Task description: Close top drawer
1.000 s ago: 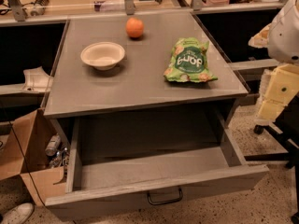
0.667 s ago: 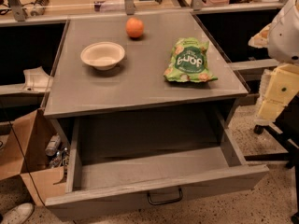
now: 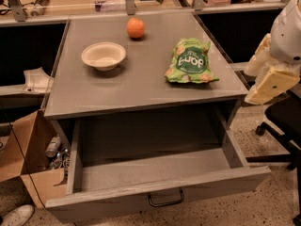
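Seemingly only the claw is changing: the top drawer is staying wide open, the claw closing at right edge, how far open or closed unclear.

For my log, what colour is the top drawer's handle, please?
Black handle, camera view; gripper hangs at the right edge.

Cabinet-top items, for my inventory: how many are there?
3: bowl at left, orange at the back, green snack bag at right. The gripper hangs right of the cabinet.

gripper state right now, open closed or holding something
Gripper: closing, but how far open or closed it is now cannot be told. It hangs at the right of the view beside the cabinet top, clear of the open top drawer.
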